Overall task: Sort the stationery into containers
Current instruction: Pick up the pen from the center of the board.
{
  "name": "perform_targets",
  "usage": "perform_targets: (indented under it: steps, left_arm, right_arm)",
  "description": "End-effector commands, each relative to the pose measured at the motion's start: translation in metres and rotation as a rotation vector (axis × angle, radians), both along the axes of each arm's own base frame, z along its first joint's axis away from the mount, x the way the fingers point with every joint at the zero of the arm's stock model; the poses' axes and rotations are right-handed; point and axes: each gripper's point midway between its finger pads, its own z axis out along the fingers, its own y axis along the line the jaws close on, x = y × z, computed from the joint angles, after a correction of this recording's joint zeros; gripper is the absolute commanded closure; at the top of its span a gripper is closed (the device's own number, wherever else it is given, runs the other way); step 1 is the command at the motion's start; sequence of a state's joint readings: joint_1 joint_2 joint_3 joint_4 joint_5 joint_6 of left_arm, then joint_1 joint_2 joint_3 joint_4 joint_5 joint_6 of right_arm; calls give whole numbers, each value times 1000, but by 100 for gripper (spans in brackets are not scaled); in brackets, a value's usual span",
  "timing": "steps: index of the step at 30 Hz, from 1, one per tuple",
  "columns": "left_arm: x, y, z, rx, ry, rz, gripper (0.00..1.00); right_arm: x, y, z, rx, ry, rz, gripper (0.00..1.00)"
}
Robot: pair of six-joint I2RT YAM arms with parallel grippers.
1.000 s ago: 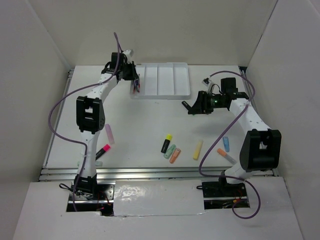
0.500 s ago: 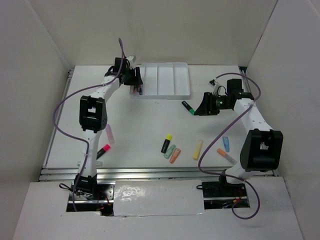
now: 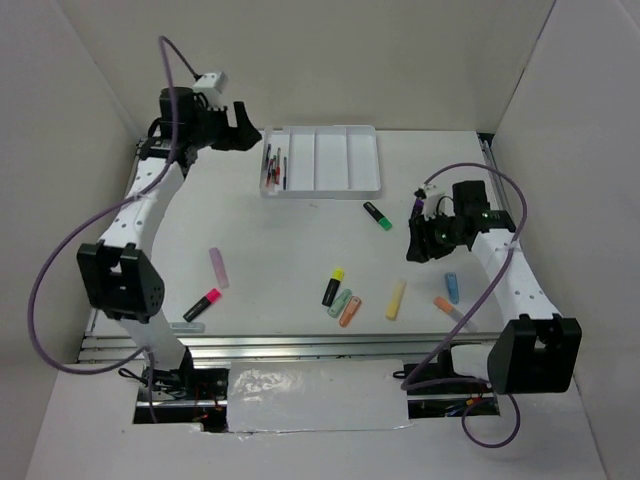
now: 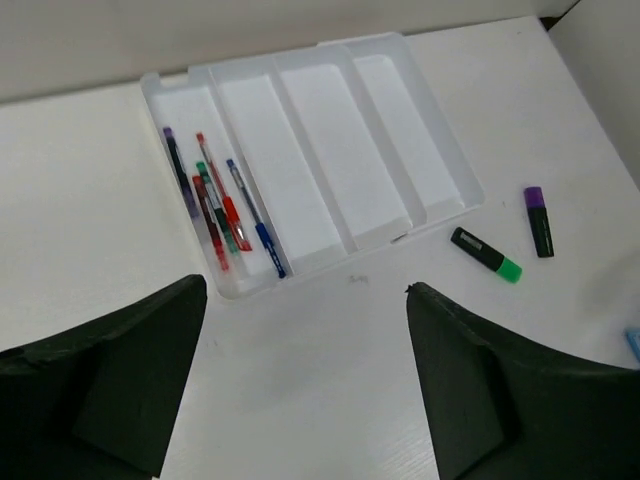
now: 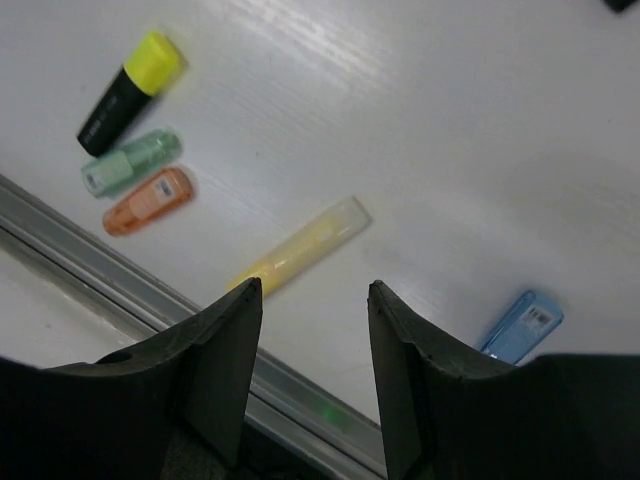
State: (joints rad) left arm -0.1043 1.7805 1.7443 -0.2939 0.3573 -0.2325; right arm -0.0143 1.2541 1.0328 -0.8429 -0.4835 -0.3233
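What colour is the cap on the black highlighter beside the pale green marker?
Yellow cap; clearest in right wrist view.

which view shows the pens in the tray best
The left wrist view: the pens lie close and unobstructed in an end compartment of the white tray, colours distinguishable. The top external view shows them only as tiny thin streaks. The right wrist view misses them.

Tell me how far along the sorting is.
Done: several pens lie in one end compartment of the tray; its other three compartments are bare. In hand: nothing; the left fingers and right fingers stand open and empty. Left: about ten highlighters and markers on the table, among them the green-capped highlighter, yellow marker, blue marker and pink marker.
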Motion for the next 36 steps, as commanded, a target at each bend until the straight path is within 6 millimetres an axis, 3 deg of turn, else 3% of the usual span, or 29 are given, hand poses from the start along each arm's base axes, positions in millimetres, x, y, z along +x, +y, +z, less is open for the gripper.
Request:
perform_targets:
  steps: [1, 2, 3, 4, 5, 6, 7, 8, 9, 10, 11, 12, 13, 14, 15, 16, 19, 20, 21, 24, 25, 28, 31, 36]
  left_arm:
    - [-38, 4, -15, 4, 50, -119, 4]
    - [-55, 5, -6, 9, 32, -133, 3]
    - [-69, 7, -29, 16, 84, -139, 2]
    - [-79, 12, -33, 50, 82, -141, 1]
    - [-94, 17, -23, 73, 52, -129, 1]
    - [-109, 23, -49, 99, 97, -119, 1]
    - [-116, 34, -56, 152, 92, -79, 1]
    - [-129, 42, -46, 171, 51, -45, 1]
    - [-139, 52, -70, 188, 84, -6, 1]
    - [-146, 60, -71, 191, 73, 34, 1]
    - [-157, 74, -60, 202, 20, 99, 1]
    - [-167, 79, -79, 216, 46, 119, 1]
    - [-181, 85, -72, 244, 19, 142, 1]
    - [-189, 96, -71, 288, 0, 145, 1]
    - [-200, 96, -86, 332, -2, 96, 1]
    - [-209, 94, -74, 334, -63, 92, 1]
    - [-228, 89, -81, 351, -54, 44, 1]
    - [-231, 87, -85, 346, -30, 33, 1]
    - [-232, 87, -89, 348, -5, 24, 1]
    - [-234, 93, -99, 332, 70, 74, 1]
    - [-234, 94, -98, 330, 72, 88, 2]
    - [-234, 98, -94, 323, 49, 128, 2]
    - [-239, 92, -88, 323, 6, 86, 1]
    - [-251, 72, -87, 325, -31, -73, 1]
  right_arm:
    - [-23, -9, -14, -140, 3, 63, 46]
    - [-25, -4, -14, -155, -14, 79, 46]
    - [-27, -2, -14, -160, -27, 85, 46]
    - [-31, -1, -19, -171, -17, 90, 46]
    - [-29, -1, -20, -200, -38, 81, 46]
    - [-28, -2, -23, -220, -44, 71, 46]
    - [-30, -5, -31, -244, -33, 60, 45]
    - [-26, -9, -36, -273, -28, 39, 46]
    - [-27, -9, -40, -280, -14, 37, 46]
    - [-26, -10, -42, -283, -4, 29, 46]
    - [-24, -9, -44, -281, -5, 22, 46]
    - [-22, -8, -46, -278, 5, 11, 46]
    - [-21, -6, -47, -274, 2, 16, 46]
    - [-16, -2, -46, -267, -10, 24, 45]
    - [-16, 7, -45, -259, -19, 54, 45]
    - [-14, 14, -44, -254, -34, 82, 45]
    - [-10, 48, -41, -226, -47, 189, 34]
    - [-15, 56, -48, -222, -17, 218, 34]
    - [-16, 77, -41, -189, -17, 268, 34]
    - [-16, 111, -41, -135, 38, 323, 34]
    - [-21, 128, -45, -97, 82, 345, 34]
    - [-19, 152, -50, -104, 69, 374, 33]
    - [-14, 166, -51, -182, -53, 471, 31]
    - [-7, 170, -53, -313, -273, 709, 26]
